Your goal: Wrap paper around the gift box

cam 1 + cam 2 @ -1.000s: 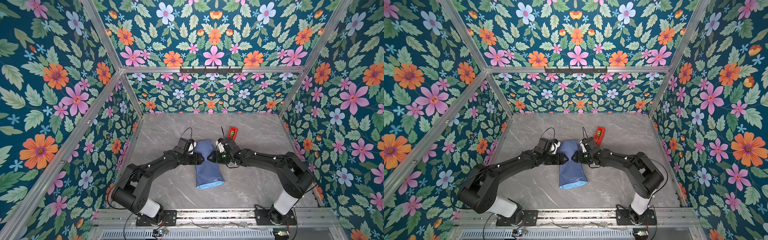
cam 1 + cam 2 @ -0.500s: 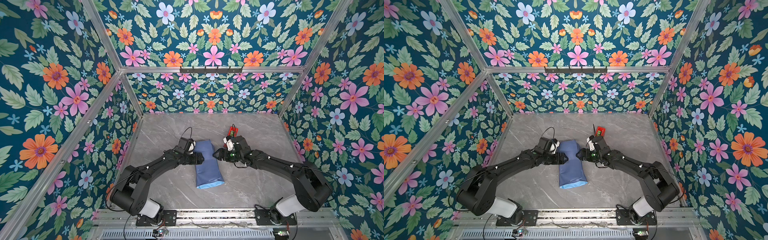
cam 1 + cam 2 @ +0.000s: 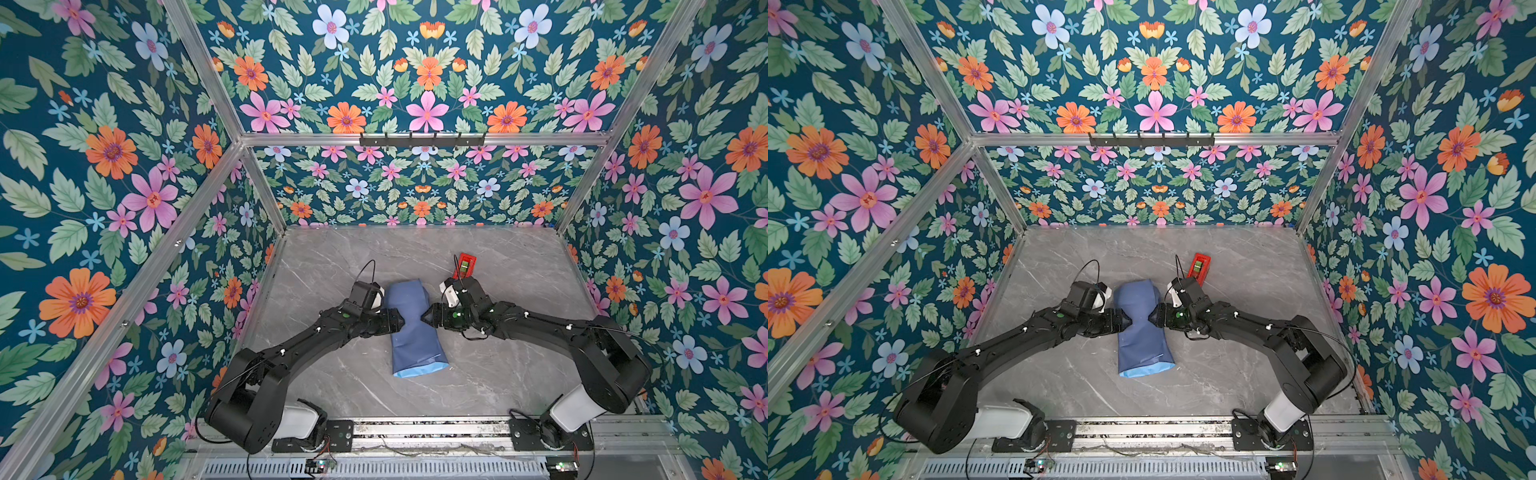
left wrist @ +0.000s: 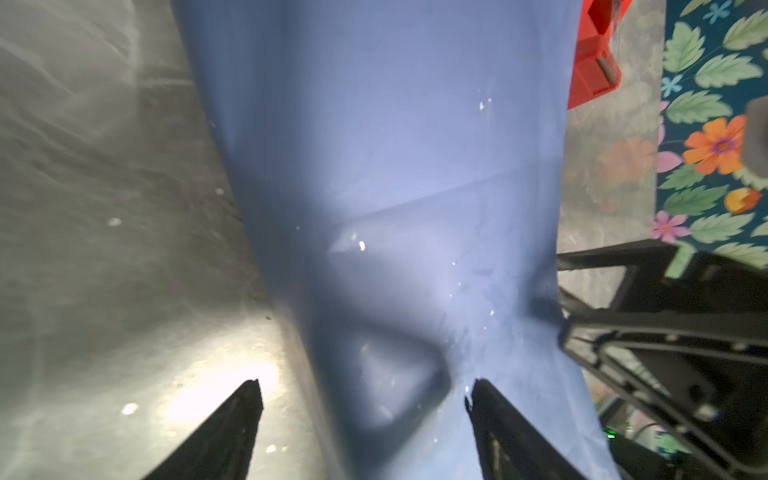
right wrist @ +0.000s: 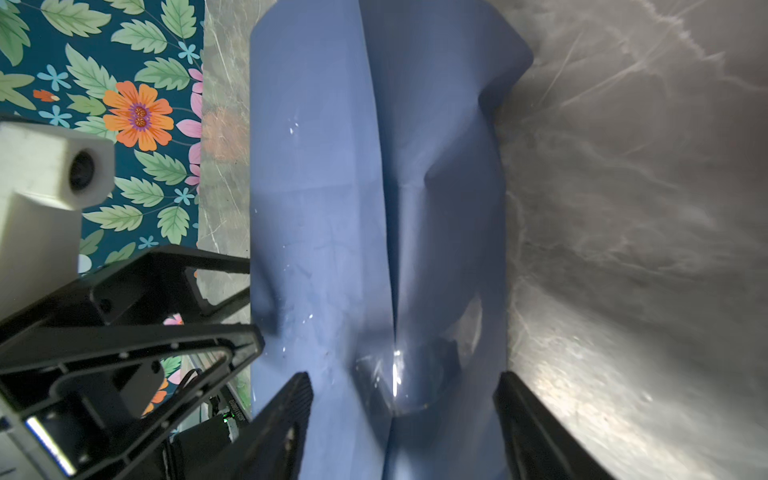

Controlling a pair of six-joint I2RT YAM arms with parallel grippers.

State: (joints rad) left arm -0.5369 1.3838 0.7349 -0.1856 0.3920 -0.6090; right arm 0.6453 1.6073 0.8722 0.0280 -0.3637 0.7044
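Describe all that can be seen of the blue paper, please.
The paper is folded into a long slate-blue bundle lying flat on the marble table, with a seam running along its top. It looks matte and creased, and its lighter sky-blue side shows at the near end. The middle is pinched narrow where the left end effector and the right end effector, jaws open, meet its two long sides.

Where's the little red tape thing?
In both top views the red tape dispenser lies on the marble table, just behind the right gripper, right of the paper.
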